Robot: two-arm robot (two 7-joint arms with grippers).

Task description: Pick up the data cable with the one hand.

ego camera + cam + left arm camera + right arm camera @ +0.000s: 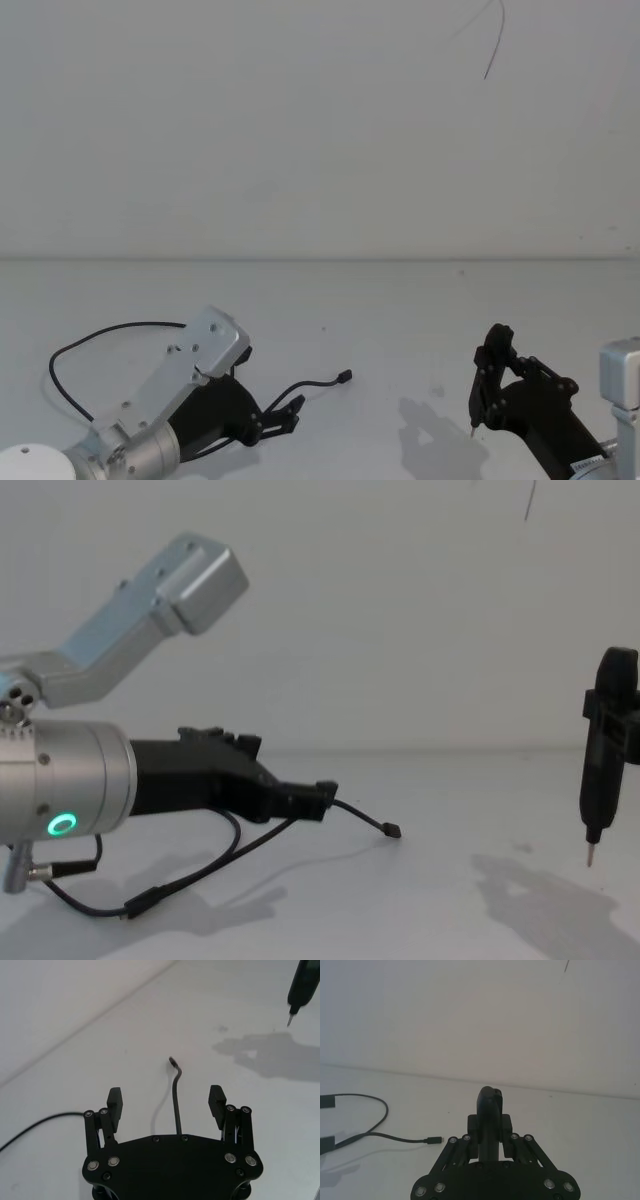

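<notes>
- The data cable is thin, black and limp. In the head view it curves in a wide loop across the lower left of the frame on the white table, then passes under the left arm.
- The left gripper sits low at the lower left of the head view and points toward the middle of the frame. Its fingers are spread wide apart and clamp nothing.
- In the left wrist view the cable comes out from under the gripper's palm and runs straight up the middle of the gap. It touches neither finger and ends beyond the fingertips.
- That end bends slightly and carries a small black plug, which is just right of the left gripper in the head view. The cable's grey shadow lies beside it on the table. Whether the plug touches the surface cannot be told.
- In the chest view the cable slopes down from the gripper's tip to the plug, near the centre of the frame.
- The right gripper is at the lower right of the head view, well apart from the cable. Its fingers are closed around a black pen-shaped tool, held upright with the metal tip pointing down just above the table.
</notes>
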